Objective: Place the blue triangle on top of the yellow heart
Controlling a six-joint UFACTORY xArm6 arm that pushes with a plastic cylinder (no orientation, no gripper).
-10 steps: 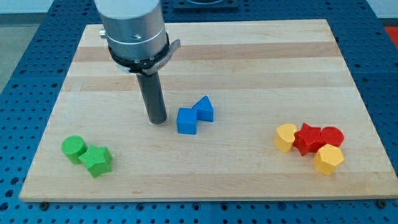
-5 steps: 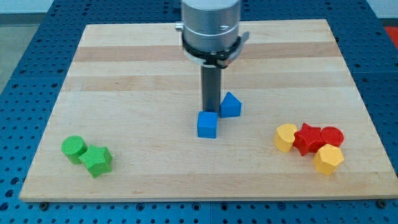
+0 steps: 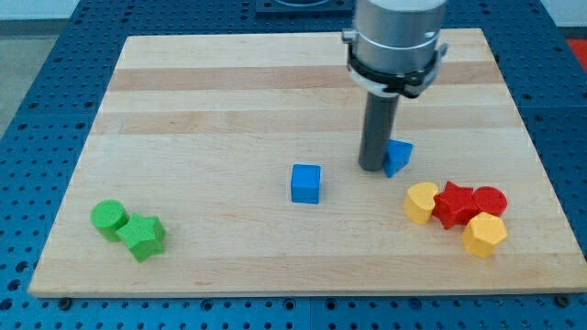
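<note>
We see a pale wooden counter (image 3: pixel 183 92) with long grain stripes, lying on a blue metal base full of little holes. Our arm has no fingers at all, just a smooth dark round rod under a shiny grey metal collar. So nothing is pinched or held.

My tip (image 3: pixel 371 168) rests on the wood and touches the blue triangle (image 3: pixel 398 157) on that block's left side in the view. The blue triangle looks like a small plastic wedge with sharp corners and flat, slightly matte faces. It sits just above and to the left of the yellow heart (image 3: pixel 421 202), close by but not touching it.

The yellow heart is chunky and rounded, and it leans against a red star-like block (image 3: pixel 454 203). A red round block (image 3: pixel 490 200) and a yellow six-sided block (image 3: pixel 484 235) crowd beside them.

A blue cube (image 3: pixel 305 183) stands alone near the middle. A green round block (image 3: pixel 109 219) and a green star-like block (image 3: pixel 143 236) touch at the view's bottom left.
</note>
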